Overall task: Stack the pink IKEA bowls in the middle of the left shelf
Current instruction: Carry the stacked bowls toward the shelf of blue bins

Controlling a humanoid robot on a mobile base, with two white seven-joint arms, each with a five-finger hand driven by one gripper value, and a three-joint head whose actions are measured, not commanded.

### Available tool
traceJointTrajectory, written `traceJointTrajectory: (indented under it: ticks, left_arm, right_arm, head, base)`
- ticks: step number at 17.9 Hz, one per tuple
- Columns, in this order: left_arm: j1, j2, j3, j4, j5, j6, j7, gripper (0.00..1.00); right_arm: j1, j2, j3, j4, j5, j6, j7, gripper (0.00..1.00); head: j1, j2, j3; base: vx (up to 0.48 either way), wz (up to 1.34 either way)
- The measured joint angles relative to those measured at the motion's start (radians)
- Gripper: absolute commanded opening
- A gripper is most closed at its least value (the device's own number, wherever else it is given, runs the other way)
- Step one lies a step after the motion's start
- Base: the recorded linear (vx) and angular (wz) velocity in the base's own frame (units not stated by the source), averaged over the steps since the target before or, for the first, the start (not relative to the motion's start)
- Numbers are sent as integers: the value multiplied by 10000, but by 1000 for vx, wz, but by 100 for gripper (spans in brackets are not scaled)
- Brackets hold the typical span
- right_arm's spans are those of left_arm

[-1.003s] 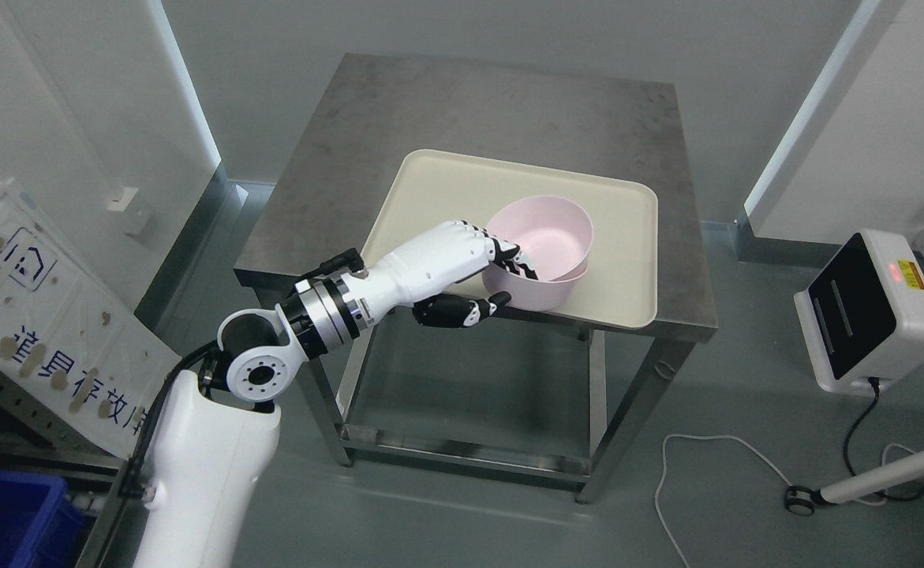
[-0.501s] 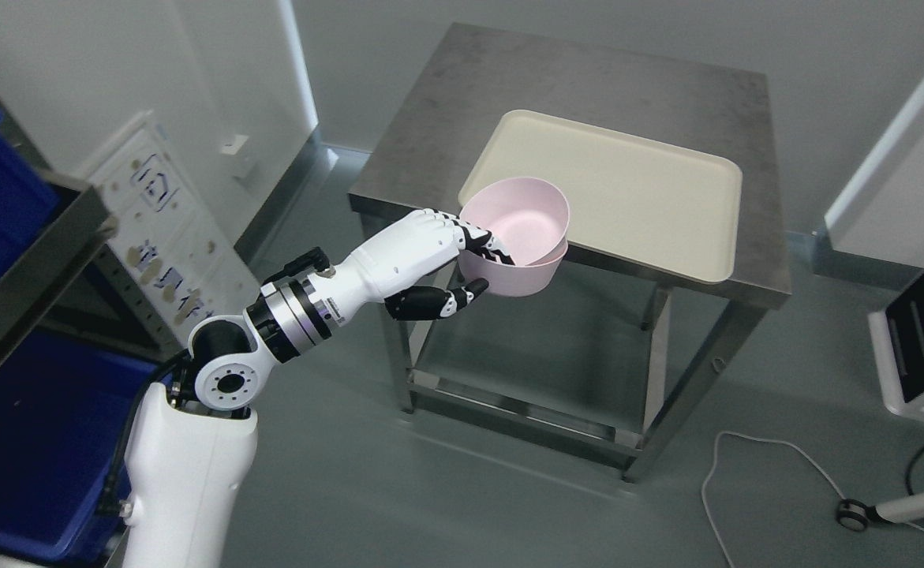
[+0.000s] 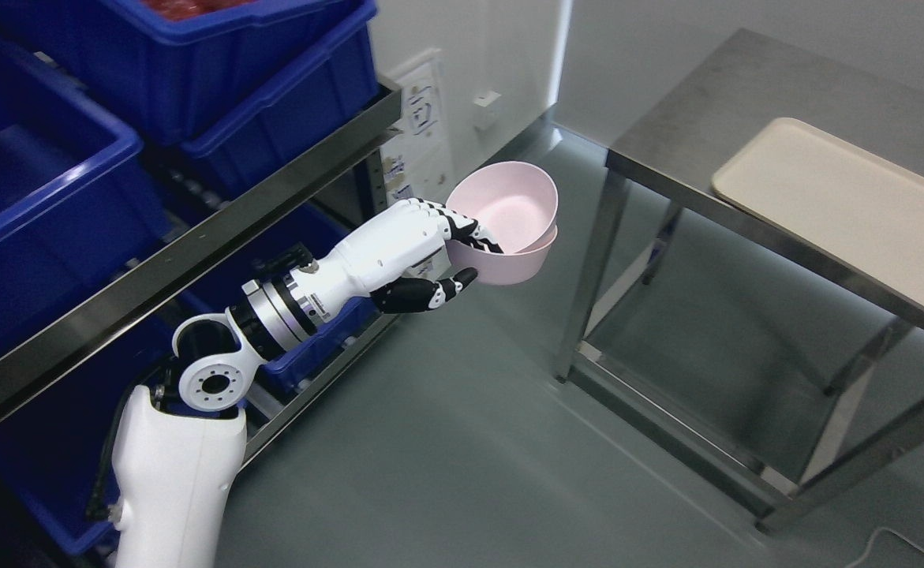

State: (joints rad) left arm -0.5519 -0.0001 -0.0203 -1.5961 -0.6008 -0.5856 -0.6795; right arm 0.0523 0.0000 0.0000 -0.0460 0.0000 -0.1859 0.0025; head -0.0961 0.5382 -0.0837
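Left hand pinched nested pink bowls at near rim, fingers inside, thumb beneath. Likely light, stiff, slick plastic. Best gripped at rim.

White arm, black-fingered left hand

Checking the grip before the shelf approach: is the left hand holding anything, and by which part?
Yes. The left hand holds the nested pink bowls by the near rim: fingers hooked inside, thumb under the outer wall.
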Motion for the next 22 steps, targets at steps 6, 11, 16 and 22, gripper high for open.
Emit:
traceJointTrajectory:
  ticks: [6,11,16,22]
  left_arm:
    - [-345,1,-167,-217,323,-11,155,1]
    - [-975,1,-306,-346,520,413,404,2]
    - [-1589,1,-141,-433,604,1265,542,2]
    - [-2465,0,24,-344,560,2540,684,2]
  right_arm:
    - [0,0,0,0,0,0,0,100]
    - [0,0,0,0,0,-1,1,100]
    - [-1,0,0,0,0,-1,1,100]
    - [-1,0,0,0,0,-1,7,100]
  head:
    - [0,0,0]
    - [0,-5,0]
    - [0,-7,0]
    - [0,-9,0]
  base:
    - [-268,989]
    - [-215,1234]
    - [-114,1078]
    - [17,270]
